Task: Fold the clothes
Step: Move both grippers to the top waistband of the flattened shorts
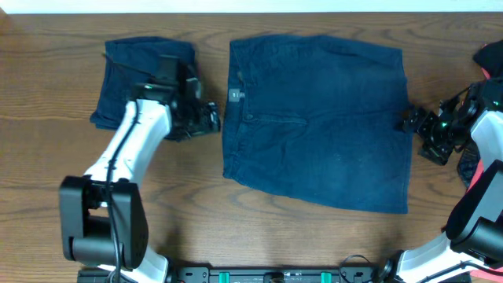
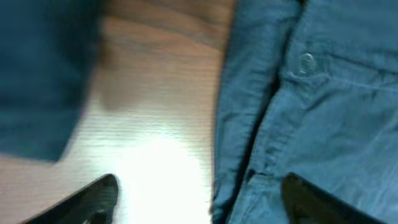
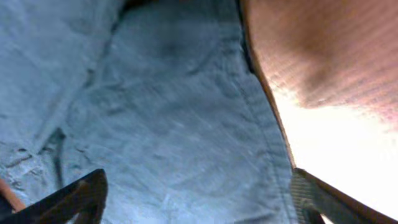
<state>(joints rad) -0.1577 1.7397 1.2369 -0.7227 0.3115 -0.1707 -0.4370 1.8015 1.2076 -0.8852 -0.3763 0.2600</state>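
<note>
A dark blue denim garment lies flat in the middle of the table, waistband and button at its left edge. My left gripper is open just left of that edge; the left wrist view shows its fingers spread over the bare wood and the garment's waistband. My right gripper is open at the garment's right edge; the right wrist view shows its fingers spread over the denim. A folded dark blue garment lies at the back left, partly under my left arm.
A red and pink cloth lies at the far right edge, partly behind my right arm. The wooden table shows bare in front of the garments.
</note>
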